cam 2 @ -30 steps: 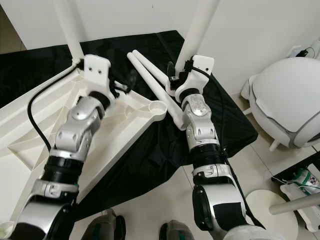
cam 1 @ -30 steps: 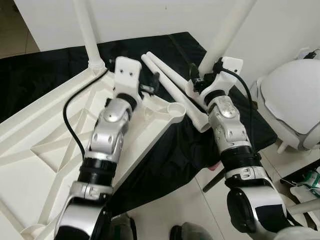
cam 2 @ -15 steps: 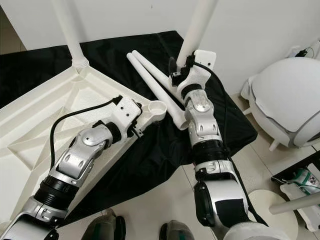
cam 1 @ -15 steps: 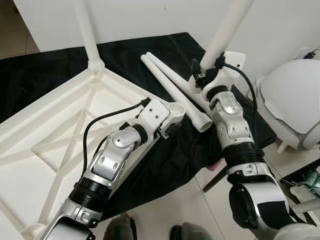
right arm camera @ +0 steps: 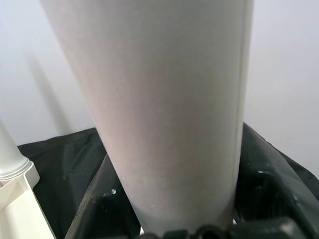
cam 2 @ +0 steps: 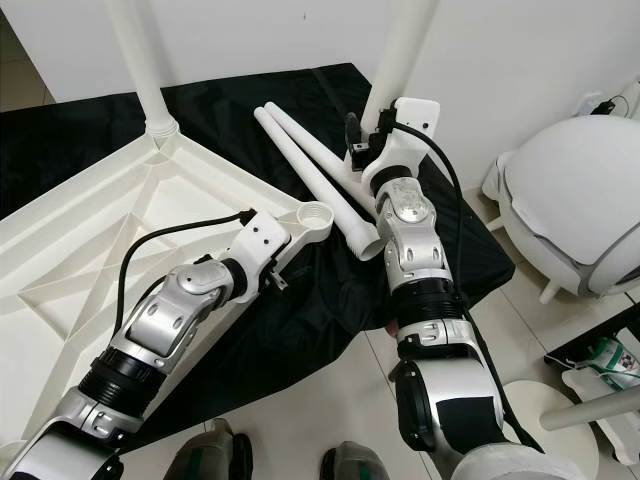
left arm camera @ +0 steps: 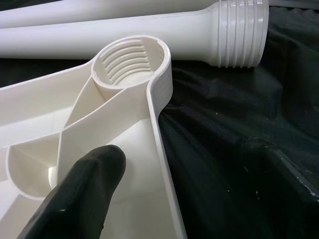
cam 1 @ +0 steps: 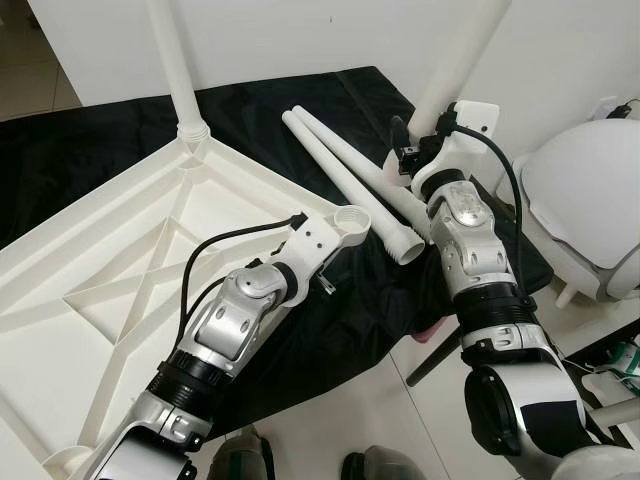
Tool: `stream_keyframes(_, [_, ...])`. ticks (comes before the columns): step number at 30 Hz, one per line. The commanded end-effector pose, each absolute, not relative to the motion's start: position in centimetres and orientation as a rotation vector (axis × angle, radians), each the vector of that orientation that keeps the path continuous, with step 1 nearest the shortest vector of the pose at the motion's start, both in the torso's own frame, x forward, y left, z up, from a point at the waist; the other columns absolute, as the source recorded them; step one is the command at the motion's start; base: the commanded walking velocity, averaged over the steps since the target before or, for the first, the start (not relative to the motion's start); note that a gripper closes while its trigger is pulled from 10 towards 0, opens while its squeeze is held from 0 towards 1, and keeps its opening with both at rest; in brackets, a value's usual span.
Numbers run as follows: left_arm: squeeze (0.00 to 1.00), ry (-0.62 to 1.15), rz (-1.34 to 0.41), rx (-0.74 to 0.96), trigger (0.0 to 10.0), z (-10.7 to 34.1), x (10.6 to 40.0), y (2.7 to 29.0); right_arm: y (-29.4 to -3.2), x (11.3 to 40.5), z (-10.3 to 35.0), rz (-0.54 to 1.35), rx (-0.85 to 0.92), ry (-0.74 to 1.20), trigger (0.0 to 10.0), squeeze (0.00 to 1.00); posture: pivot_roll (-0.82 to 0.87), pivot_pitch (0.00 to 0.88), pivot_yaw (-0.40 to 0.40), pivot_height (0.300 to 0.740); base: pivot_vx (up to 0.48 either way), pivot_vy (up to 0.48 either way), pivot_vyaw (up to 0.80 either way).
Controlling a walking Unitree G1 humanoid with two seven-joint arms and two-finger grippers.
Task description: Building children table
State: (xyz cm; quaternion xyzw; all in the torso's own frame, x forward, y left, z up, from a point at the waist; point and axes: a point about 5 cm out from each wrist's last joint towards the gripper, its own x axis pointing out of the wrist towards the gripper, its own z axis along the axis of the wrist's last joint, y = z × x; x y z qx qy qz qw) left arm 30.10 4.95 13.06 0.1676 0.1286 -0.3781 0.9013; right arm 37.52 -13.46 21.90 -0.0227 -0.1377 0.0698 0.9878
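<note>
Right gripper (cam 1: pixel 412 160) fingers clamp upright table leg (cam 1: pixel 455 60), just right of the empty threaded socket (cam 1: pixel 351 217); left gripper (cam 1: pixel 325 262) beside socket, finger state unclear.

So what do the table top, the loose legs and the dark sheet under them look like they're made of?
Table top: looks like moulded plastic, off-white and slightly glossy, with cast ribs and a threaded socket. Loose legs: seemingly the same smooth plastic, with moulded thread rings at the end. Dark sheet: probably thin black fabric or film, creased and speckled with dust.
</note>
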Motion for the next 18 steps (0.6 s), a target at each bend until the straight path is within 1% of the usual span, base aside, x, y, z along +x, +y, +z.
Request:
stream_keyframes(1, [0.0,0.316,-0.696,0.348,10.0,12.39,30.45,5.44,-13.49,37.56,22.41,0.134,-0.047,-0.295,10.0,0.0,-0.06,0.0,0.022,0.74,0.0,0.0,0.0])
stream_keyframes(4, [0.0,0.354,-0.653,0.306,10.0,12.44,30.86,5.5,-13.66,37.54,22.38,0.126,-0.054,-0.292,10.0,0.0,-0.06,0.001,0.023,0.74,0.0,0.0,0.0])
stream_keyframes(5, [0.0,0.369,-0.649,0.303,9.7,12.36,30.91,5.55,-13.67,37.55,22.38,0.126,-0.056,-0.291,10.0,0.0,-0.06,0.001,0.023,0.74,0.0,0.0,0.0])
stream_keyframes(6, [0.0,0.382,-0.647,0.303,4.9,12.24,30.92,5.57,-13.68,37.55,22.38,0.125,-0.057,-0.291,10.0,0.0,-0.06,0.001,0.023,0.74,0.0,0.0,0.0])
stream_keyframes(8, [0.0,0.382,-0.647,0.303,4.9,12.24,30.92,5.57,-13.68,37.55,22.38,0.125,-0.057,-0.291,10.0,0.0,-0.06,0.001,0.023,0.74,0.0,0.0,0.0])
stream_keyframes(9, [0.0,0.39,-0.647,0.305,4.6,12.14,30.92,5.61,-13.69,37.56,22.38,0.124,-0.058,-0.291,10.0,0.0,-0.06,0.001,0.023,0.74,0.0,0.0,0.0])
stream_keyframes(10, [0.0,0.39,-0.647,0.305,4.6,12.14,30.92,5.61,-13.69,37.56,22.38,0.124,-0.058,-0.291,10.0,0.0,-0.06,0.001,0.023,0.74,0.0,0.0,0.0])
stream_keyframes(11, [0.0,0.4,-0.652,0.308,0.4,12.05,30.87,5.63,-13.7,37.56,22.39,0.124,-0.06,-0.291,10.0,0.0,-0.06,0.001,0.025,0.74,0.0,0.0,0.0])
stream_keyframes(12, [0.0,0.4,-0.652,0.308,0.4,12.05,30.87,5.63,-13.7,37.56,22.39,0.124,-0.06,-0.291,10.0,0.0,-0.06,0.001,0.025,0.74,0.0,0.0,0.0])
stream_keyframes(13, [0.0,0.404,-0.664,0.32,0.0,11.97,30.78,5.62,-13.71,37.58,22.41,0.123,-0.061,-0.291,10.0,0.0,-0.06,0.002,0.026,0.74,0.0,0.0,0.0])
stream_keyframes(18, [0.0,0.421,-0.681,0.35,0.0,11.72,30.56,5.64,-13.77,37.59,22.43,0.119,-0.063,-0.291,10.0,0.0,-0.06,0.002,0.028,0.74,0.0,0.0,0.0])
